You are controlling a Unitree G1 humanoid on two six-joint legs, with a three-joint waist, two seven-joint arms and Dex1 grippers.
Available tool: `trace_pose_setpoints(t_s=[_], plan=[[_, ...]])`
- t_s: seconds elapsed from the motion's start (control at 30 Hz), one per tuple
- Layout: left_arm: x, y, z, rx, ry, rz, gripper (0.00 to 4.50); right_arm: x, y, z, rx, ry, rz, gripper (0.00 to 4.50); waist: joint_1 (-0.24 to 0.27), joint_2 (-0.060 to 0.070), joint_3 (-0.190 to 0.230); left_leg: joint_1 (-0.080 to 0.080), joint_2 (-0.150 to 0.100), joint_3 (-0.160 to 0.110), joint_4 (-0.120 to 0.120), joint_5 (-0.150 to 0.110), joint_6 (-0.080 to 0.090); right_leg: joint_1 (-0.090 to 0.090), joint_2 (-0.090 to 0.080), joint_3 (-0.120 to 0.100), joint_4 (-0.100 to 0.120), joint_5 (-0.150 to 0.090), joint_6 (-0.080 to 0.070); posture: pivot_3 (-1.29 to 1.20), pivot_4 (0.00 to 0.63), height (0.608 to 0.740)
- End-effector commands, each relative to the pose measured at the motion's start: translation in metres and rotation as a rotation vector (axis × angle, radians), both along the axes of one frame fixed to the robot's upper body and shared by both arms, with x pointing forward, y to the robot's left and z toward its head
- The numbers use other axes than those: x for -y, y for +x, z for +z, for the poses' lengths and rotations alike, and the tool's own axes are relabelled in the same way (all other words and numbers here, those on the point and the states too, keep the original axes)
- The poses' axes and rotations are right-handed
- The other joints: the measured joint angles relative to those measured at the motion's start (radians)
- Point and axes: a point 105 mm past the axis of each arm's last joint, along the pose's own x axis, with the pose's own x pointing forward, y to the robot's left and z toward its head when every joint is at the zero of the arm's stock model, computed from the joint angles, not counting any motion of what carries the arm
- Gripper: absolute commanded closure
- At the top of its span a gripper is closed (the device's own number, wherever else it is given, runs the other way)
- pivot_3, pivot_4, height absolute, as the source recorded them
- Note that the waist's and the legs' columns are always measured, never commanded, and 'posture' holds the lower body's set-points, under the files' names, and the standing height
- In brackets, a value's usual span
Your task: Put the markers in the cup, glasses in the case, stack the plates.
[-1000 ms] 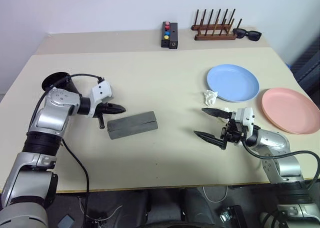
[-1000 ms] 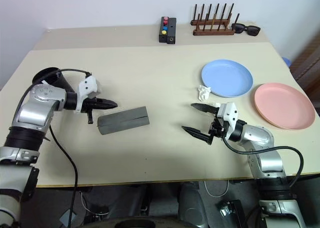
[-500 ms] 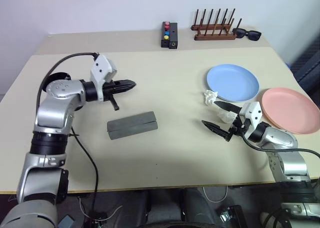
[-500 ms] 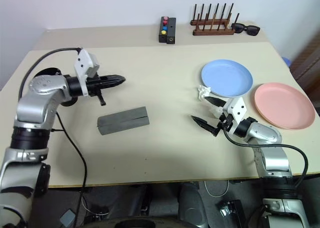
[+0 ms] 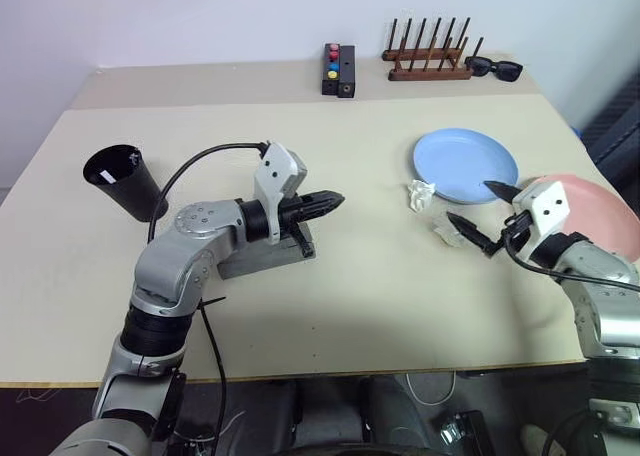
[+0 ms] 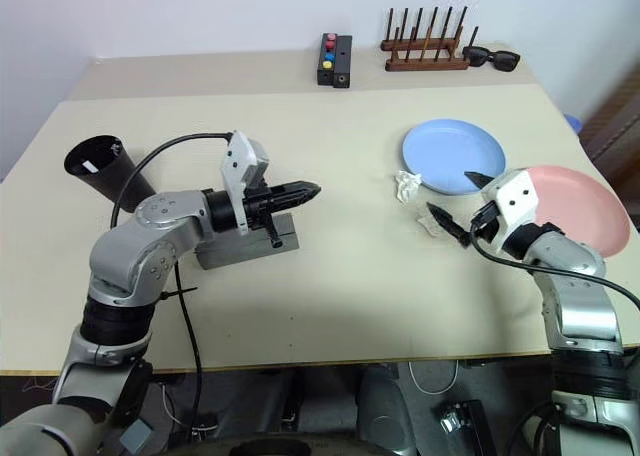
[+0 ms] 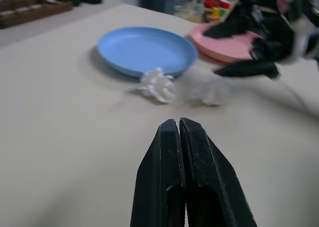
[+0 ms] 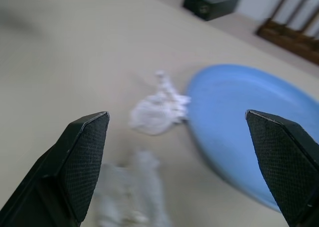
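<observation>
grey case (image 5: pixel 262 260) half hidden behind left arm; pink plate (image 5: pixel 598 198) partly covered by right arm

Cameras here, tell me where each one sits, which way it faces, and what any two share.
Head stereo pair: looks forward and down over the table, both arms showing, the grey case under the left one.
Left wrist: looks along the shut left gripper toward the blue plate and pink plate.
Right wrist: looks between the open right gripper fingers.
Shared: both wrist views catch the blue plate and the crumpled white wad.
</observation>
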Motion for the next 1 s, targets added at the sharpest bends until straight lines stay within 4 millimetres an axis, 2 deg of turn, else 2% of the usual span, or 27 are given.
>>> trace_pose_setpoints(t_s=[0.03,0.17,0.33,0.53,0.77,1.0], plan=[[-0.009,-0.009,0.005,0.043,0.041,-0.053,4.45,0.016,0.002,0.024,0.052,-0.033,-0.078,0.0,0.0,0.0,0.0,0.0,0.0,0.0,0.0,0.0,0.0,0.0,0.0,0.0,0.0,0.0,0.0,0.0,0.15,0.74],[-0.021,-0.012,-0.001,0.064,0.107,-0.099,4.45,0.039,0.005,0.026,-0.032,-0.042,-0.182,0.0,0.002,0.001,0.0,0.0,0.0,0.0,0.0,0.0,0.0,0.0,0.0,0.0,0.0,0.0,0.0,0.0,0.15,0.74],[-0.021,-0.015,-0.014,0.119,0.185,-0.16,4.45,0.057,0.005,0.018,-0.114,-0.084,-0.261,0.0,0.008,0.0,0.0,0.0,0.0,0.0,0.0,0.0,0.0,0.001,0.0,0.0,-0.002,0.0,0.0,0.0,0.15,0.74],[-0.003,-0.019,-0.027,0.184,0.215,-0.229,4.45,0.071,-0.003,0.007,-0.207,-0.106,-0.35,0.0,0.012,0.0,0.0,0.0,0.0,0.0,0.0,0.0,0.0,0.001,-0.001,0.0,-0.002,0.0,0.0,0.0,0.15,0.74],[0.022,-0.012,-0.031,0.204,0.193,-0.258,4.45,0.081,-0.007,0.004,-0.237,-0.114,-0.406,0.0,0.022,0.001,0.0,0.0,0.0,0.001,0.0,0.0,0.0,0.001,0.0,0.0,-0.002,0.0,0.0,0.0,0.15,0.74],[0.028,-0.006,-0.027,0.226,0.183,-0.261,4.45,0.093,-0.004,-0.003,-0.266,-0.104,-0.45,0.0,0.022,0.001,0.0,0.0,0.0,0.001,0.0,0.0,0.0,0.001,0.0,0.0,-0.002,0.0,0.0,0.0,0.15,0.74]])
